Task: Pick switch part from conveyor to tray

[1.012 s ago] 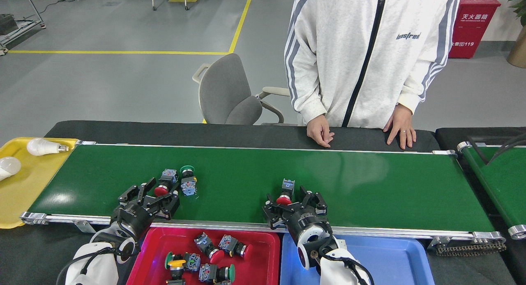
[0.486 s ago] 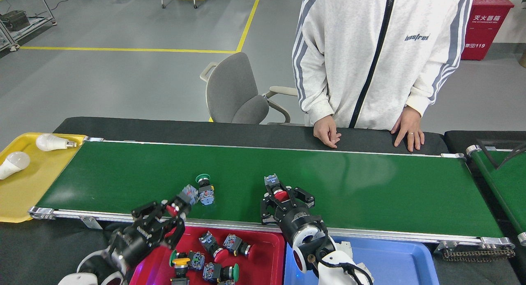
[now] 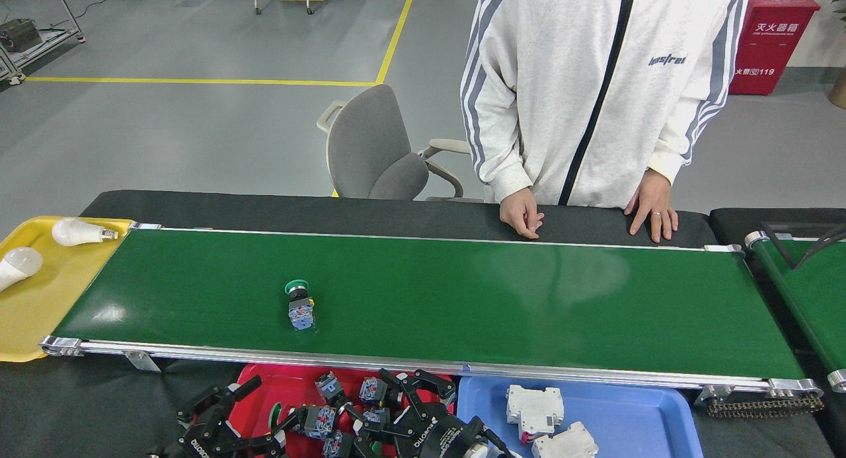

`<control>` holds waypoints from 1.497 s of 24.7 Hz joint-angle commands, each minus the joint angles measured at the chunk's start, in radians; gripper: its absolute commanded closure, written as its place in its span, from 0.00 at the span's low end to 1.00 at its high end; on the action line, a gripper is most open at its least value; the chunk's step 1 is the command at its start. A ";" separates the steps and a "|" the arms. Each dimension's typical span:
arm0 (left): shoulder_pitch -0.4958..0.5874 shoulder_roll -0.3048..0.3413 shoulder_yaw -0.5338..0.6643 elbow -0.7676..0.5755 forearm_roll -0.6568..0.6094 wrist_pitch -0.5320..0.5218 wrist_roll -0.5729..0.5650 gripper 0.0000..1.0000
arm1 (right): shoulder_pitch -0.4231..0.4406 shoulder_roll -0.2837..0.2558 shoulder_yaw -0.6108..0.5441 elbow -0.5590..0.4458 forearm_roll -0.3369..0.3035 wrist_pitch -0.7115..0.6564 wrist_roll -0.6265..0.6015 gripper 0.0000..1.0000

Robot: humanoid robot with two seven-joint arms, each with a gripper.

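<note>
Both end effectors [image 3: 218, 418] [image 3: 423, 405] withdrawn over red tray [image 3: 254, 385], green switch [image 3: 299, 304] remaining

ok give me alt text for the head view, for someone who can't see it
Both grippers, left and right, hang over a red tray of switch parts at the bottom edge, while one green-capped switch part lies on the long green conveyor. A person stands behind the conveyor with both hands on its far edge.

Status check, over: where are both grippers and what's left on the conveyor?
Left gripper open, right gripper open, both over red tray. One green-capped switch part on conveyor. Nothing blocking it.
</note>
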 commanded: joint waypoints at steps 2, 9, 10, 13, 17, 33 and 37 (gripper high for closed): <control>0.005 -0.005 0.090 -0.003 0.006 0.152 0.005 0.00 | -0.005 0.004 -0.111 -0.029 -0.002 0.149 -0.017 0.00; -0.007 -0.001 0.127 0.008 -0.002 0.155 -0.009 0.00 | 0.099 -0.113 -0.633 -0.032 -0.059 0.152 -0.135 0.00; -0.030 -0.001 0.127 0.020 -0.003 0.160 -0.040 0.00 | 0.122 -0.128 -0.685 -0.032 -0.062 0.144 -0.137 0.00; -0.064 -0.002 0.134 0.066 -0.003 0.189 -0.129 0.00 | 0.139 -0.137 -0.737 -0.033 -0.062 0.146 -0.137 0.00; -0.080 0.021 0.134 0.119 -0.003 0.266 -0.146 0.00 | 0.139 -0.140 -0.742 -0.035 -0.062 0.147 -0.137 0.00; -0.337 0.113 0.127 0.476 -0.005 0.342 -0.149 0.05 | 0.147 -0.143 -0.707 -0.040 -0.056 0.117 -0.134 0.00; -0.348 0.110 0.125 0.493 0.001 0.345 -0.146 0.46 | 0.145 -0.143 -0.707 -0.043 -0.056 0.117 -0.132 0.00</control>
